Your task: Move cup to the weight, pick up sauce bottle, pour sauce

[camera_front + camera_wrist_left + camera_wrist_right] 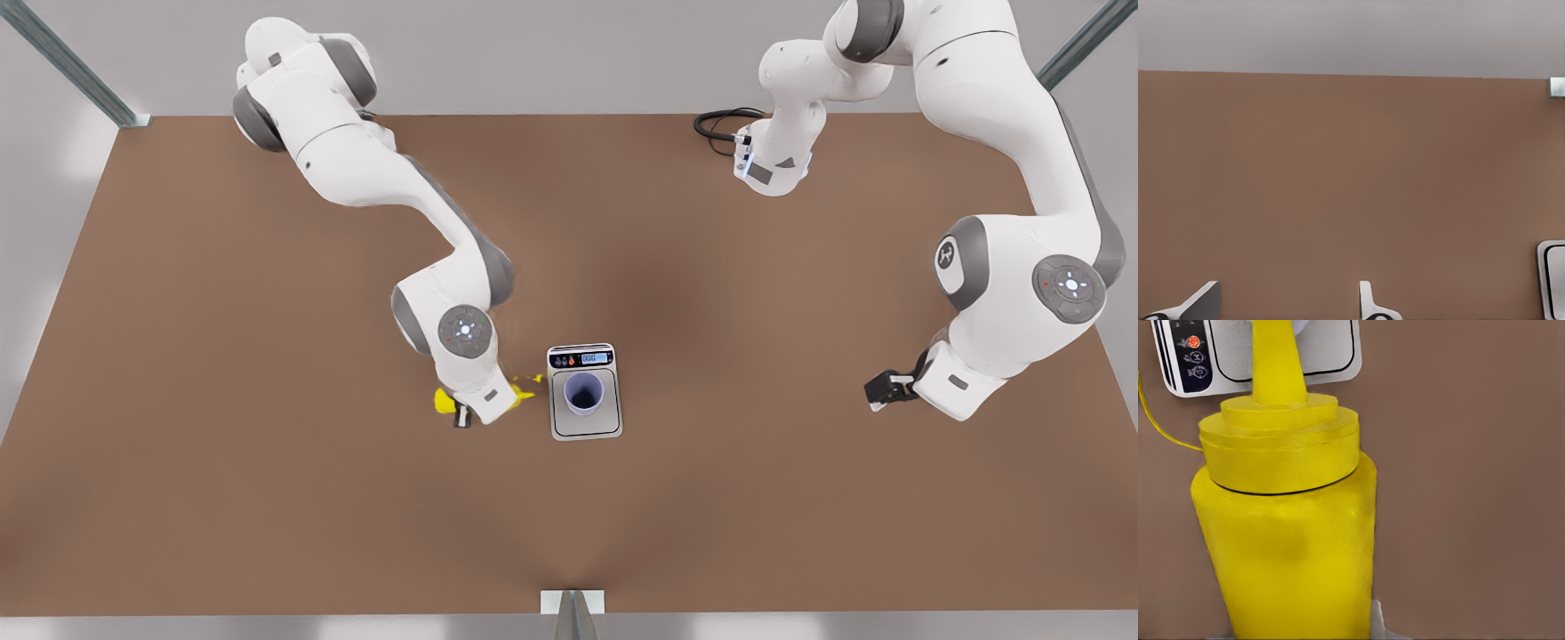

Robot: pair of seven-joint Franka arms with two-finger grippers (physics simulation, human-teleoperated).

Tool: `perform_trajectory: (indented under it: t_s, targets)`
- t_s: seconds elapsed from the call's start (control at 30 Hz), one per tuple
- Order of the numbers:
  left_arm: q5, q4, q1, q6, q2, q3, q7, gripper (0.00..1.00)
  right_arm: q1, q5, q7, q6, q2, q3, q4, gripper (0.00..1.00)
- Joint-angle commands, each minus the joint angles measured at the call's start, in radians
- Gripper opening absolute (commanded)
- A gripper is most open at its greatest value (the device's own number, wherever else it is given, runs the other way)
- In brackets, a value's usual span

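The cup (583,392) stands upright on the plate of the weight (584,425), near the middle of the brown counter (267,498). Just beside the weight, the right claw (464,411) pinches the sauce bottle (1288,547), its nozzle aimed toward the weight. The left claw (878,391) waits with fingers (1368,303) spread, well apart toward the counter's opposite side edge.

**Around the work area**

A plain brown tabletop (267,498) spans the scene. A coiled black cable (716,123) lies at its far edge. Grey metal frame posts (67,62) rise at the far corners, and a small grey bracket (573,604) sits at the near edge.
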Motion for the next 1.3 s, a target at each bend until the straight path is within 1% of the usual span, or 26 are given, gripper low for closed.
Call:
perform_trajectory:
  t_s: [0.0,0.1,0.23,0.3,0.4,0.53,0.57,0.63,0.7,0.83,1.0,1.2,1.27]
  targets:
    - [0.0,0.0,0.0,0.0,0.0,-0.001,0.0,1.0,-0.015,0.032,-0.039,0.0,-0.002,0.0,-0.002,0.56]
    - [0.0,0.0,0.0,0.0,0.0,-0.001,0.001,1.0,-0.156,0.204,-0.265,0.0,-0.004,0.001,-0.005,0.56]
    - [0.002,0.0,-0.002,0.0,0.0,-0.001,0.001,1.0,-0.351,0.351,-0.622,-0.013,0.006,0.003,-0.021,0.56]
    - [0.0,0.0,-0.002,0.0,0.0,-0.001,0.001,1.0,-0.437,0.471,-0.751,-0.052,0.016,0.008,-0.052,0.56]
    - [0.0,0.0,-0.002,0.0,0.0,-0.001,0.0,1.0,-0.538,0.689,-0.929,-0.05,0.026,0.008,-0.14,0.56]
    - [0.0,0.0,-0.002,0.0,0.0,-0.001,0.001,1.0,-0.639,0.819,-1.147,-0.052,0.093,0.008,-0.157,0.56]
    - [0.0,0.0,-0.002,0.0,0.0,-0.001,0.001,1.0,-0.664,0.917,-1.197,-0.041,0.105,0.008,-0.184,0.56]
    - [0.002,0.0,-0.002,0.002,0.001,-0.001,0.001,1.0,-0.668,1.035,-1.242,-0.039,0.142,0.006,-0.201,0.57]
    - [0.014,0.0,-0.002,0.002,0.001,-0.001,0.001,1.0,-0.668,1.131,-1.291,-0.03,0.147,0.006,-0.248,0.57]
    - [0.014,0.0,-0.002,0.0,0.001,-0.003,0.001,1.0,-0.668,1.148,-1.299,-0.016,0.154,0.004,-0.262,0.57]
    - [0.014,0.0,-0.002,0.0,0.001,-0.003,0.001,1.0,-0.662,1.164,-1.294,-0.001,0.203,0.006,-0.25,0.57]
    - [0.014,0.0,-0.002,0.0,0.001,-0.003,0.001,1.0,-0.658,1.167,-1.288,0.007,0.213,0.006,-0.25,0.58]
    - [0.014,0.0,-0.002,0.0,0.001,-0.003,0.003,1.0,-0.658,1.166,-1.283,0.007,0.213,0.006,-0.25,0.64]
